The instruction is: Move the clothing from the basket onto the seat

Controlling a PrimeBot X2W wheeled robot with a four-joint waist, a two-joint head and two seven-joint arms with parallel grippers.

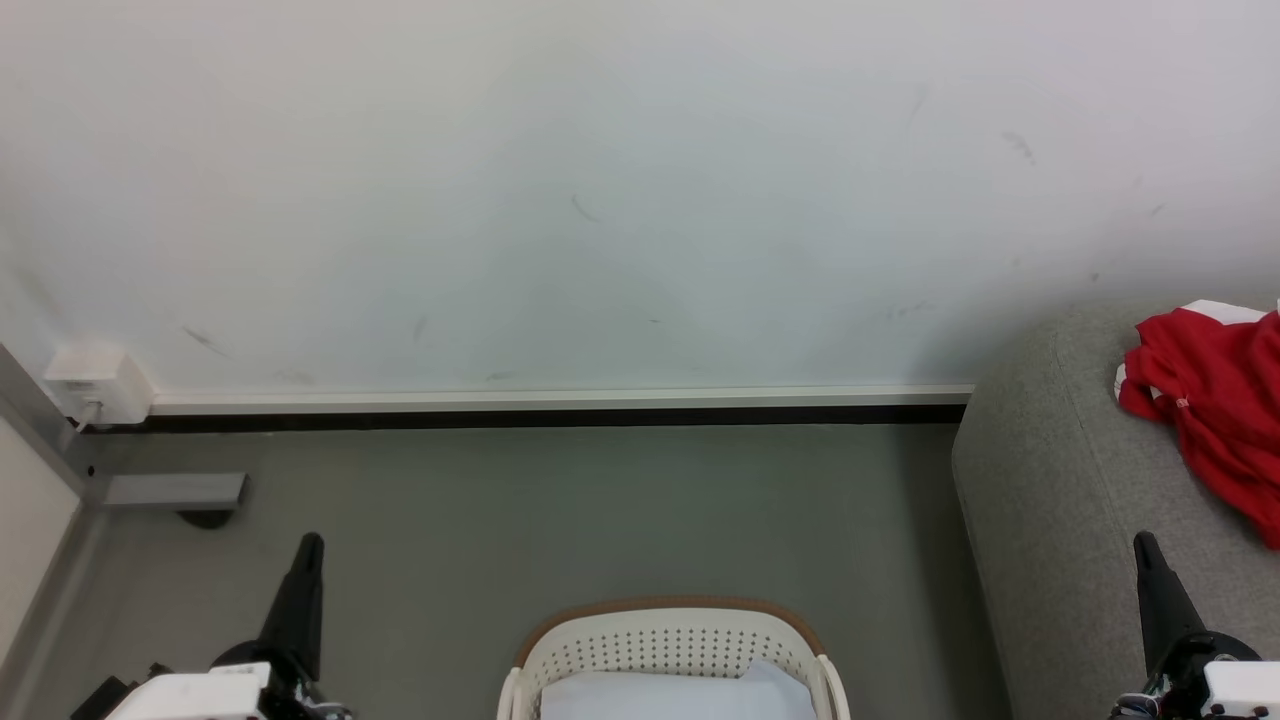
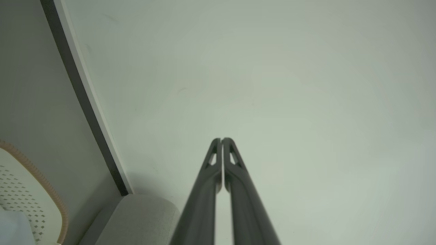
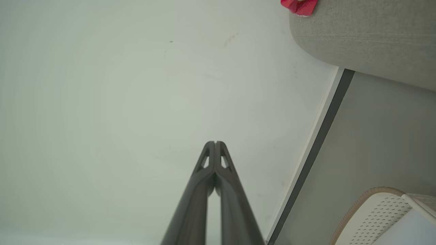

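Clothing (image 1: 1220, 420) on seat (image 1: 1040, 520), apart from right pincer (image 1: 1146, 548), closed, empty; left pincer (image 1: 311, 548) closed, empty

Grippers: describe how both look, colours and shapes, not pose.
The left gripper and right gripper match: two long, matte black fingers tapering to slim rounded tips, each with a slot-like cut-out near the tip. At the base of each sits a white boxy housing.

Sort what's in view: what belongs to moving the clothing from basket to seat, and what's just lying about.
Job: red clothing, already on the seat; basket, with a pale item inside.
Lying about: white wall box; grey floor bracket; skirting board.
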